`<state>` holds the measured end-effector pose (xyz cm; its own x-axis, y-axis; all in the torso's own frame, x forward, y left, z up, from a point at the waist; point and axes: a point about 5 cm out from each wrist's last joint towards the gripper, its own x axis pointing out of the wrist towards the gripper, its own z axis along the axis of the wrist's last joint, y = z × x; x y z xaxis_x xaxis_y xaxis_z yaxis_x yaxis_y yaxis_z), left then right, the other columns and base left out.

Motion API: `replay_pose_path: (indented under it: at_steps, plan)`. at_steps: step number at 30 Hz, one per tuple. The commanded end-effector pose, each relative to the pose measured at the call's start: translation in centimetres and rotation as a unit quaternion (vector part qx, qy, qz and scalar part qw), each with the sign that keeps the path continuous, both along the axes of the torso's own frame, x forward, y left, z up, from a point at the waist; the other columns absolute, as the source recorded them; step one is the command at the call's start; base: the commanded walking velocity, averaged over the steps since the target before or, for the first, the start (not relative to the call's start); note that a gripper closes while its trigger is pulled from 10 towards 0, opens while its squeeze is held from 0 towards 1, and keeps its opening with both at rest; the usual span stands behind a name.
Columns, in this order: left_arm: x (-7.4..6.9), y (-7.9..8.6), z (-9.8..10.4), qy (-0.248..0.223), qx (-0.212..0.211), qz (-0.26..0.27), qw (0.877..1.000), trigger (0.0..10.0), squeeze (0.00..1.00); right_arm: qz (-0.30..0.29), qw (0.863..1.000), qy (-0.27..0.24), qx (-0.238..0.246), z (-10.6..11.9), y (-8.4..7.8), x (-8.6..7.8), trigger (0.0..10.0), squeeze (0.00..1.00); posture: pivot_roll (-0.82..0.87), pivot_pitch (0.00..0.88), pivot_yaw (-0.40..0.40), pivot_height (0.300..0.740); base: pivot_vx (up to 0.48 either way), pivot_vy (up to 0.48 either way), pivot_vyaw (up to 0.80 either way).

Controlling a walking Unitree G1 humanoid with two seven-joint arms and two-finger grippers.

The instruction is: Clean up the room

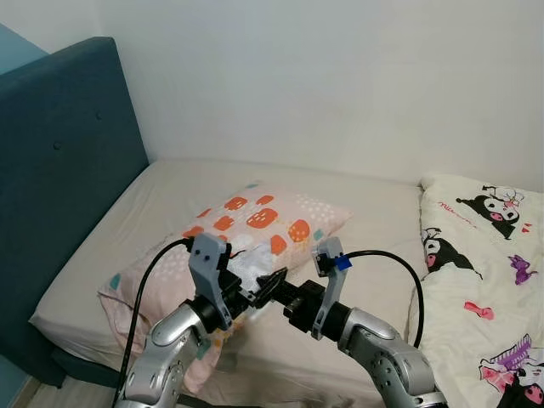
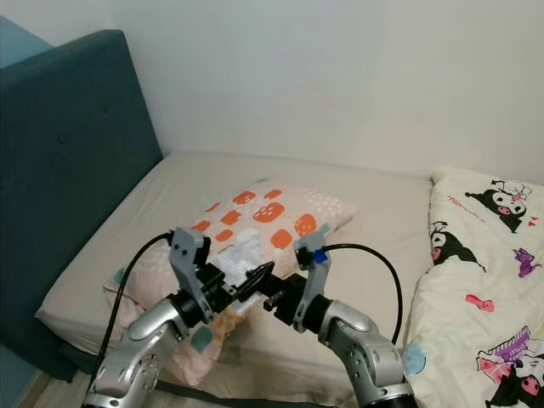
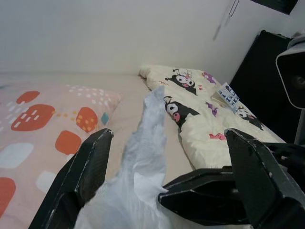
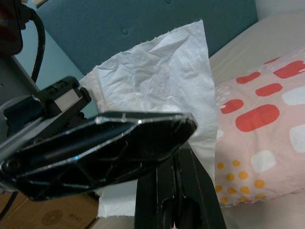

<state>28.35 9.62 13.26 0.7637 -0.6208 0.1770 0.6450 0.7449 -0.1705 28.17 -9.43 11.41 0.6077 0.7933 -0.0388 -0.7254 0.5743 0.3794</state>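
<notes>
A crumpled white tissue point(image 1: 246, 265) hangs in the air between my two grippers, in front of the bed's near edge. My right gripper point(image 1: 274, 286) is shut on the tissue point(image 4: 157, 71), pinching its lower part. My left gripper point(image 3: 169, 136) is open, its two black fingers point(image 3: 90, 167) spread wide on either side of the tissue point(image 3: 143, 157). The right gripper's fingers point(image 3: 205, 198) reach in between them from the side. Both grippers meet above the corner of a pink pillow point(image 1: 255, 221) with orange spots.
The pillow lies on a beige mattress point(image 1: 170, 191). A dark teal headboard point(image 1: 59, 161) stands on the left. A cream cartoon-print blanket point(image 1: 484, 280) is bunched on the right. A white wall point(image 1: 340, 76) runs behind the bed.
</notes>
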Motion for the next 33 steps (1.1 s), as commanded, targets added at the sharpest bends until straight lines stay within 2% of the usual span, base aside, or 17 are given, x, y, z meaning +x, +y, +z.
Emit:
replay_pose_path:
  at_steps: [1,5,6,7,8,26,27,30,31,32,33]
  plan:
    - [-0.05,-0.19,0.27,-0.006,-0.01,-0.002,1.0,10.0,0.91,0.006,1.0,-0.003,-0.01,0.02,0.21,-0.14,10.0,0.0,-0.01,0.063,-0.069,0.74,0.0,0.0,0.0]
    - [-0.02,-0.14,0.32,-0.006,-0.01,-0.001,1.0,10.0,0.89,0.006,1.0,-0.003,-0.014,0.0,0.16,-0.15,10.0,0.0,-0.01,0.065,-0.069,0.74,0.0,0.0,0.0]
    - [0.01,-0.15,0.35,-0.006,-0.011,-0.002,1.0,5.5,0.89,0.006,1.0,-0.003,-0.015,0.04,0.17,-0.14,10.0,0.0,-0.01,0.064,-0.068,0.74,0.0,0.0,0.0]
    - [0.01,-0.15,0.35,-0.006,-0.011,-0.002,1.0,5.5,0.89,0.006,1.0,-0.003,-0.015,0.04,0.17,-0.14,10.0,0.0,-0.01,0.064,-0.068,0.74,0.0,0.0,0.0]
    - [-0.05,-0.22,0.4,-0.006,-0.016,-0.008,1.0,0.0,0.88,0.005,1.0,-0.004,-0.016,0.04,0.15,-0.11,10.0,0.0,-0.01,0.064,-0.068,0.74,0.0,0.0,0.0]
    - [-0.38,-0.08,0.25,0.0,-0.032,-0.021,0.999,0.0,0.88,-0.002,0.999,-0.009,-0.035,-0.2,0.09,0.02,10.0,0.0,-0.01,0.065,-0.068,0.74,0.0,0.0,0.0]
    - [-0.39,-0.07,0.23,0.001,-0.034,-0.022,0.999,0.0,0.84,-0.002,0.999,-0.009,-0.038,-0.22,0.07,0.03,10.0,0.0,-0.01,0.065,-0.068,0.74,0.0,0.0,0.0]
    - [-0.4,-0.04,0.22,0.002,-0.035,-0.021,0.999,0.0,0.82,-0.002,0.999,-0.01,-0.04,-0.25,0.06,0.03,10.0,0.0,-0.01,0.065,-0.068,0.74,0.0,0.0,0.0]
    - [-0.41,-0.04,0.2,0.003,-0.037,-0.023,0.999,0.0,0.67,-0.003,0.999,-0.01,-0.041,-0.25,0.05,0.03,10.0,0.0,-0.01,0.064,-0.068,0.74,0.0,0.0,0.0]
    - [-0.41,-0.04,0.2,0.003,-0.037,-0.023,0.999,0.0,0.67,-0.003,0.999,-0.01,-0.041,-0.25,0.05,0.03,10.0,0.0,-0.01,0.064,-0.068,0.74,0.0,0.0,0.0]
    - [-0.41,-0.02,0.18,0.004,-0.038,-0.022,0.999,0.0,0.52,-0.003,0.999,-0.01,-0.041,-0.26,0.06,0.03,10.0,0.0,-0.01,0.066,-0.067,0.74,0.0,0.0,0.0]
